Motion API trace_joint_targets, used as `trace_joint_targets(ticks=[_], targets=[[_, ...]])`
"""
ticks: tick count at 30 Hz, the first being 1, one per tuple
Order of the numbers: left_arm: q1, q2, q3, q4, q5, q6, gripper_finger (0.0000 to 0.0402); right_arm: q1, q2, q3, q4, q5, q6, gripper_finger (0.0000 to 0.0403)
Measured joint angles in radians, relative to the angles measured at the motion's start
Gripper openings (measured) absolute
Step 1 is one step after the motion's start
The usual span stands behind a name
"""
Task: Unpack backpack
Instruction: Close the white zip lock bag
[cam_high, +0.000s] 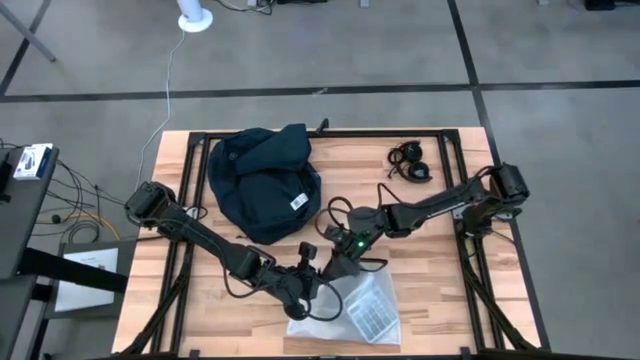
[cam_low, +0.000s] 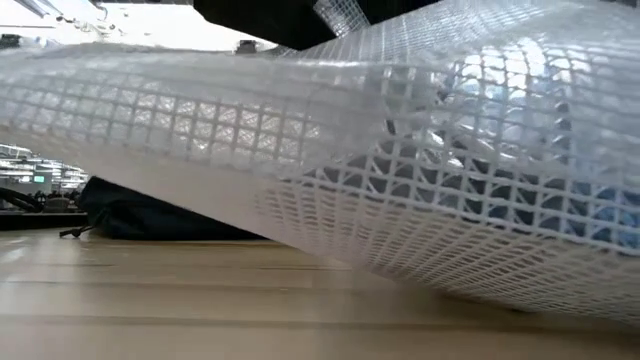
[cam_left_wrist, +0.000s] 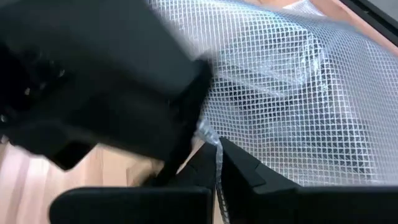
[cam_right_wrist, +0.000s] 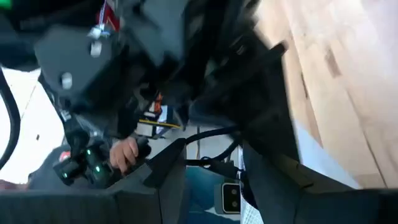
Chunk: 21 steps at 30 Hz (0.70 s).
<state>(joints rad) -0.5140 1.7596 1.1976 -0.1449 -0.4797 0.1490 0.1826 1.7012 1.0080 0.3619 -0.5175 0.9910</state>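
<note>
Blocking the low view: mesh pouch (cam_low: 420, 170), hiding backpack (cam_low: 150, 220).

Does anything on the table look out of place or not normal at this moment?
Yes. The clear mesh pouch lies at the table's front edge, lifted at one side, so it covers most of the low view. The left gripper pinches its edge. The backpack lies slumped at the back.

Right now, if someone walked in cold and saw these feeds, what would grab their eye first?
The clear mesh bag at the table's near edge, where both tools meet: the left tool is pinched shut on its edge, and the bag fills the low view. Next, the big navy backpack slumped at the table's far left. Black headphones lie folded at the far right.
</note>
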Motion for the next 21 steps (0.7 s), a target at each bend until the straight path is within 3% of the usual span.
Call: trace_joint_targets(ticks=[10,13,17,21], targets=[[-0.004,0.000,0.000,-0.003,0.001,-0.038,0.0000,0.056,0.000,0.000,0.000,0.004,-0.219,0.0147],[-0.004,0.000,0.000,0.000,0.001,-0.052,0.0000,0.077,0.000,0.000,-0.001,0.052,-0.270,0.0134],[-0.004,0.000,0.000,0.004,0.001,-0.066,0.0000,0.105,0.000,0.000,-0.002,0.156,-0.367,0.0099],[-0.004,0.000,0.000,0.005,0.005,-0.081,0.0000,0.133,0.000,0.000,-0.002,0.235,-0.432,0.0038]])
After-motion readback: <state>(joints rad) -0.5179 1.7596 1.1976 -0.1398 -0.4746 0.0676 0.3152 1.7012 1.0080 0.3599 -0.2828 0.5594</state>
